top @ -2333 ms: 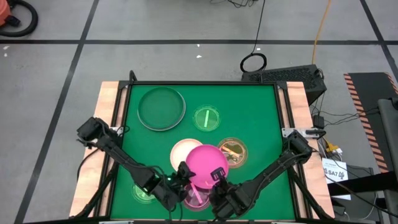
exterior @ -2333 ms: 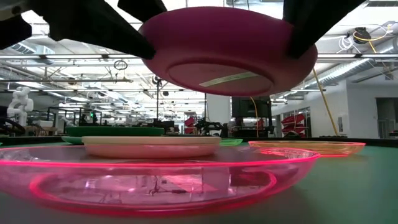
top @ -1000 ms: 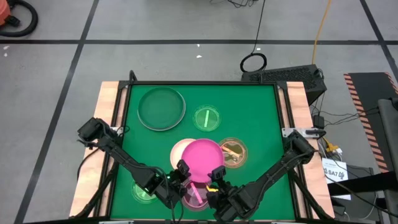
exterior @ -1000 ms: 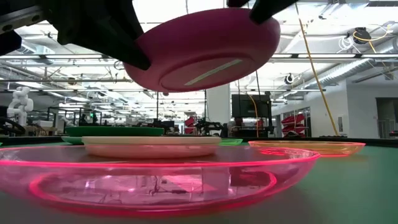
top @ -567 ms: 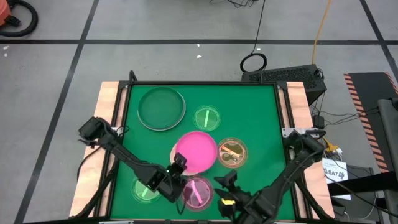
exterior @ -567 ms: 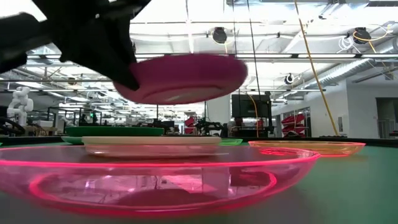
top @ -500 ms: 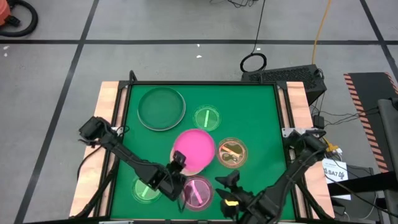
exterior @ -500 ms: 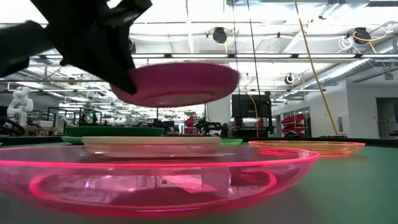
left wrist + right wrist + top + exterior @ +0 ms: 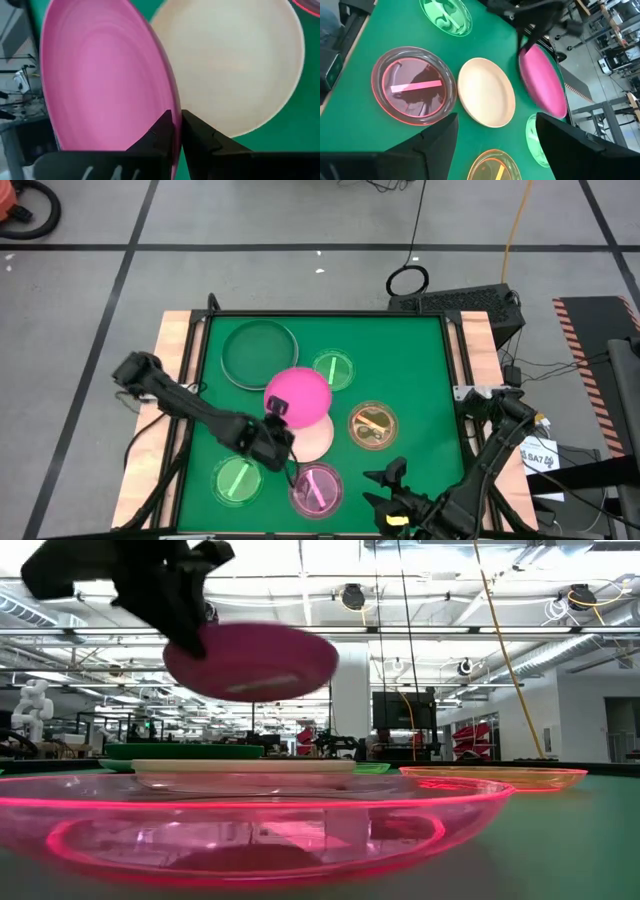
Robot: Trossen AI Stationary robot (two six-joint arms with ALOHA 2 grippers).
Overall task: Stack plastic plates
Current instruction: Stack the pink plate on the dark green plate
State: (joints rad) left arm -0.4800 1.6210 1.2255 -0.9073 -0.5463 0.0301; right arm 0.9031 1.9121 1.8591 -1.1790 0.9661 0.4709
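Note:
My left gripper (image 9: 278,412) is shut on the hot-pink plate (image 9: 297,392), which hangs in the air over the far left part of the white plate (image 9: 316,436). The white plate lies flat on the green mat. The dark-green plate (image 9: 260,352) lies at the far left. My right gripper (image 9: 383,476) stands open near the table's front edge, right of the see-through pink plate (image 9: 315,488), with nothing between its fingers. See-through green plates (image 9: 333,369) (image 9: 238,478) and an amber one (image 9: 373,427) lie flat on the mat. My left gripper pinches the hot-pink plate's rim (image 9: 169,107) at its near left edge, one finger on the upper face and one on the underside. The fingers (image 9: 185,635) come at it from the table's near left, slanting down. The plate (image 9: 250,660) hangs clear, slightly tilted.
The green mat (image 9: 420,370) has bare room along its right side and far right corner. Wooden table edges (image 9: 178,350) frame the mat. The see-through pink plate (image 9: 250,830) stands right before the low camera.
My left gripper has carried the hot-pink plate toward the table's far left, from above the see-through pink plate to above the white plate's far left edge, and the plate now hangs slightly tilted. My right gripper has drawn back from the plate toward the near right edge, having opened.

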